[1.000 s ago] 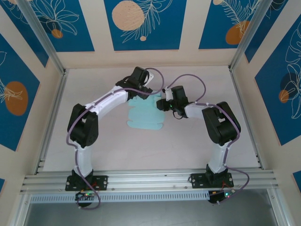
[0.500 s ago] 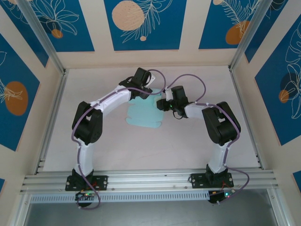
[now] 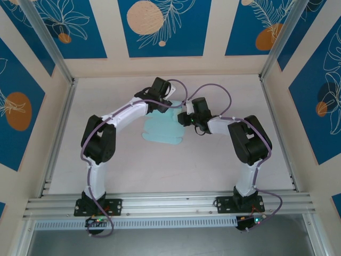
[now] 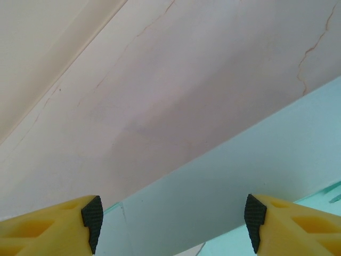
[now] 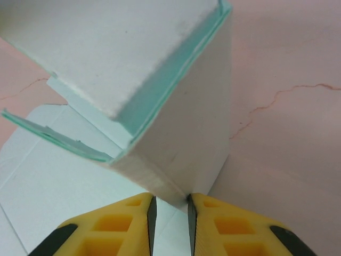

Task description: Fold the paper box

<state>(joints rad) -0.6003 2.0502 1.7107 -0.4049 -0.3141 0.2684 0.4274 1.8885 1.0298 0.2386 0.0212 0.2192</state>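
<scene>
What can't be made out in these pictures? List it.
Top view: the box's far edge, under the left gripper; its right edge, under the right gripper.
Left wrist: most of the box, cut off by the bottom and right edges.
Right wrist: the flap's top, cut off by the top edge; whether the fingertips pinch the wall, hidden behind them.

Soft, diffuse light falls from overhead, bright and even, leaving only faint shadows on the bench [image 3: 213, 160]. The top view is sharp. Both wrist views blur toward their near edges, and the paper box [image 5: 176, 144] casts a mild shadow beside it.
</scene>
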